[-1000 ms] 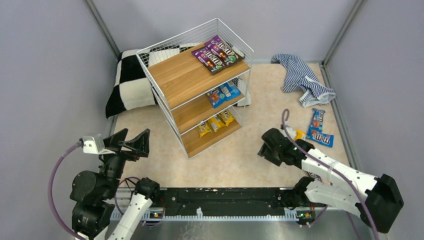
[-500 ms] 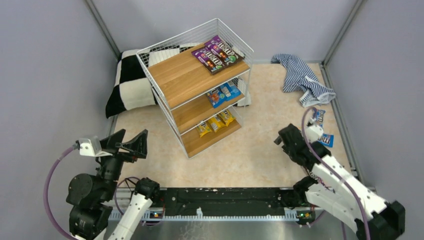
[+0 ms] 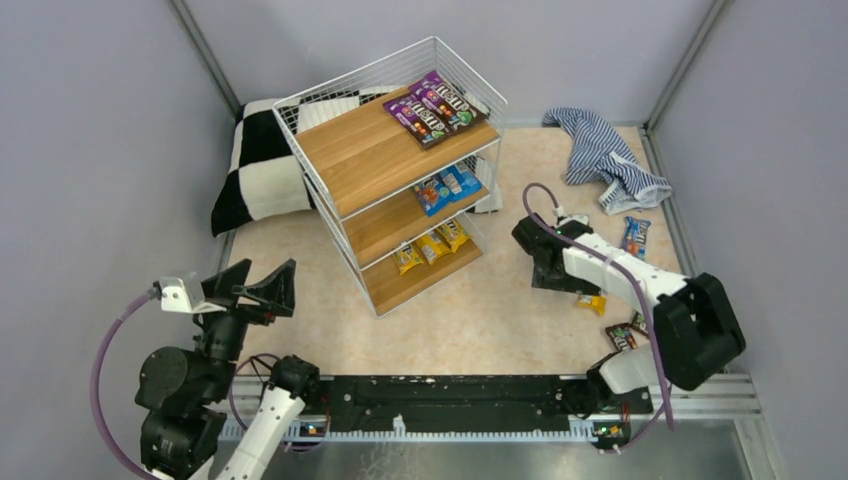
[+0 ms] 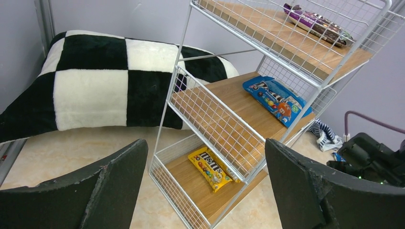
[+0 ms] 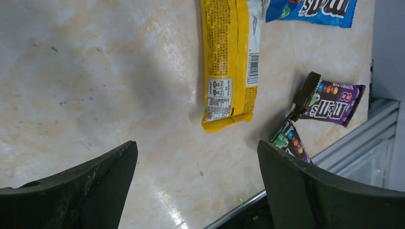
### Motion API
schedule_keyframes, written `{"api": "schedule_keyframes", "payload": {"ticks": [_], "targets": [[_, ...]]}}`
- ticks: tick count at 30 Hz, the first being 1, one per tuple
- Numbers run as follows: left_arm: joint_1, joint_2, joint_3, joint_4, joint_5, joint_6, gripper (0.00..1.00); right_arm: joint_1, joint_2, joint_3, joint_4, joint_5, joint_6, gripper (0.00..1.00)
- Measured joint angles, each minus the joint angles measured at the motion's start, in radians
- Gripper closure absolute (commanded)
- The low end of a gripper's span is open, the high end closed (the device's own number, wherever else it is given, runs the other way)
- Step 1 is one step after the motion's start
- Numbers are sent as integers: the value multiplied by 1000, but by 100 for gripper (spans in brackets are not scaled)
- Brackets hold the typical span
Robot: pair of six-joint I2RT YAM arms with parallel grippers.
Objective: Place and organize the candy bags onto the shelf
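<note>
The right end effector (image 5: 196,143) hangs over the table (image 3: 470,310) with its fingers spread wide and nothing between them, pointing down at the floor of loose candy. It looks ready for the next pick rather than carrying anything. Just ahead of it a yellow bag (image 5: 229,67) lies flat, back side up. A blue bag (image 5: 310,9) lies beyond that one's far end, and two purple bags (image 5: 329,100) lie close together by the table's near edge, beside the metal rail. The left end effector (image 4: 205,141) is also open and empty, raised and facing the shelf (image 3: 400,170), probably waiting its turn. The shelf is sorted by colour: purple packets (image 3: 435,108) on the top board, blue packets (image 3: 447,187) on the middle one and yellow packets (image 3: 432,247) on the bottom one, so each loose bag likely belongs with its own colour. Wire grid closes the shelf's left side and back, so entry seems easiest from the open side facing the right arm. A striped cloth (image 3: 605,155) lies crumpled near the far right corner, and a checkered cushion (image 3: 260,170) sits behind the shelf. Neither one blocks the path.
</note>
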Motion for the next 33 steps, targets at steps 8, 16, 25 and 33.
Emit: {"api": "schedule_keyframes", "payload": {"ticks": [8,16,25,33], "targets": [[-1,0,0,-1,-16,17,2,5,166,5,-88,9,8,14],[-22,0,4,-13,-26,33,2,5,268,8,-104,50,29,31],[-50,-2,15,-24,-53,50,2,11,406,22,-150,98,72,45],[-83,-6,24,-37,-83,53,2,11,444,22,-153,112,119,72]]}}
